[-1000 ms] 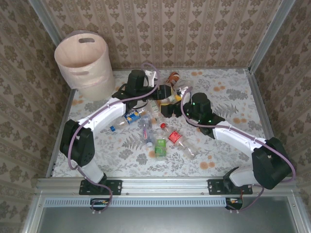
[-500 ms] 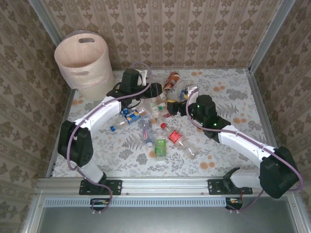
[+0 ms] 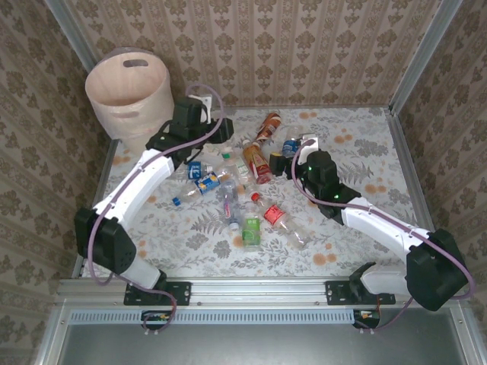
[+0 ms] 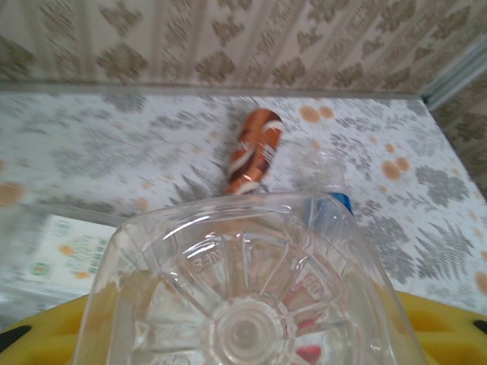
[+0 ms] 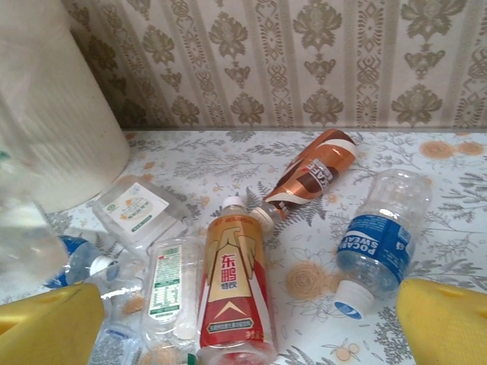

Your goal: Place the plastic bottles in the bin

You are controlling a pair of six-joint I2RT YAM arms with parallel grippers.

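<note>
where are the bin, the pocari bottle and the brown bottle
bin (image 3: 152,114), top view, on its outer wall
pocari bottle (image 5: 378,242), right wrist view, on its blue label
brown bottle (image 5: 313,176), right wrist view, on its label

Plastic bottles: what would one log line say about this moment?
left gripper shut on clear bottle | right gripper open near blue-label bottle

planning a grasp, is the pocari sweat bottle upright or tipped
Tipped: the pocari sweat bottle lies on its side on the table.
</note>
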